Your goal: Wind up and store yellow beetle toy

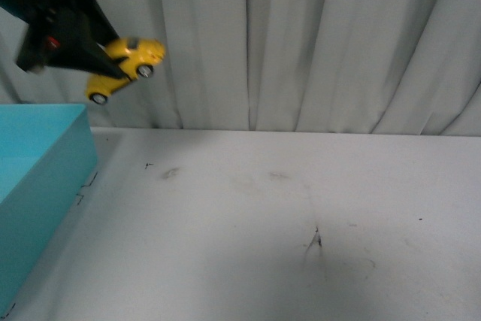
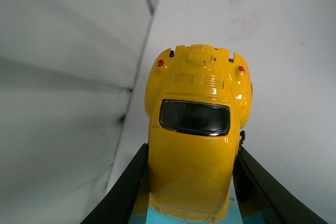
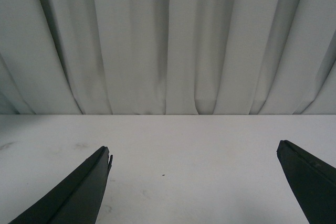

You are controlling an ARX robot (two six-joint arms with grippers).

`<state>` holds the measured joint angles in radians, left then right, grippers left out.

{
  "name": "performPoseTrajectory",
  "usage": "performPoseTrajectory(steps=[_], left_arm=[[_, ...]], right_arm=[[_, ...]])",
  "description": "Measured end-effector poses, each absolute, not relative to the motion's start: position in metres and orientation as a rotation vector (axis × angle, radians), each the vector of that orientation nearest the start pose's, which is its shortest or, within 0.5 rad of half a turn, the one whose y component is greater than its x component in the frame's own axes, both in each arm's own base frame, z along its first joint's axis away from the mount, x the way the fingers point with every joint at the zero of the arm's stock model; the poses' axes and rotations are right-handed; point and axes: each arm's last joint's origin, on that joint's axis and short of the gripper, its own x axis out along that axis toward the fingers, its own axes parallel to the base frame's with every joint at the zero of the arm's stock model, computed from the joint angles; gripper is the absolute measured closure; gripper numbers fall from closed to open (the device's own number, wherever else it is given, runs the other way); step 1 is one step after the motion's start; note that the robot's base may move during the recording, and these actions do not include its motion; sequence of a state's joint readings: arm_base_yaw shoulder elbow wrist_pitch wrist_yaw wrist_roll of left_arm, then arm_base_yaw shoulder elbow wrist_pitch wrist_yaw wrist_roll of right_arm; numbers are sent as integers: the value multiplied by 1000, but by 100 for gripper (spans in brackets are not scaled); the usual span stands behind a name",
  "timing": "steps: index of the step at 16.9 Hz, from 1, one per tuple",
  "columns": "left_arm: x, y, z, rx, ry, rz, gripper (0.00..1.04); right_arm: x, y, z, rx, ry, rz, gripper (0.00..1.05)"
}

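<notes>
Risk: drop. Front cam: small glossy yellow beetle toy car (image 1: 143, 54) clamped in my left gripper (image 1: 101, 58), high above far-left corner of white table (image 1: 285, 216), near teal box (image 1: 45, 163). L wrist: slick sides, may slip, miss box. R wrist: right gripper (image 3: 194, 148) gaping, empty.

Our left pincer (image 1: 111, 62) hangs raised high, clamped on the yellow beetle toy (image 1: 137, 53), while our right pincer (image 3: 194, 150) has its jaws wide apart

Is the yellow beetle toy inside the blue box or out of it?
Out: the left gripper holds the yellow beetle toy aloft before the curtain, not in the blue box.
</notes>
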<state>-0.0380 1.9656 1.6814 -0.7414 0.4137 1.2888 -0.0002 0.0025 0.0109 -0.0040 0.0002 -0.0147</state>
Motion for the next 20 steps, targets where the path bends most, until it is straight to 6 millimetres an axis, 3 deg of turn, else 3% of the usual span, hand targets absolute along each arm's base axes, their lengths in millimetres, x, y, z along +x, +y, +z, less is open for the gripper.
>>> performPoseTrajectory(steps=[2,3,8,15,20], left_arm=[[399,21,282,858,529,-755,66],[394,38,281,825,551,-664,66],[382,109,225,636,809,-291,66],[382,143,156,452,1022,-27,66],[383,147,109,390,1096,-1,66]], right_arm=[[97,0,167,-15,-4,0,7],[97,0,167,-15,-4,0,7],[97,0,167,-15,-4,0,7],[97,0,167,-15,-4,0,7],[97,0,167,-14,-4,0,7]])
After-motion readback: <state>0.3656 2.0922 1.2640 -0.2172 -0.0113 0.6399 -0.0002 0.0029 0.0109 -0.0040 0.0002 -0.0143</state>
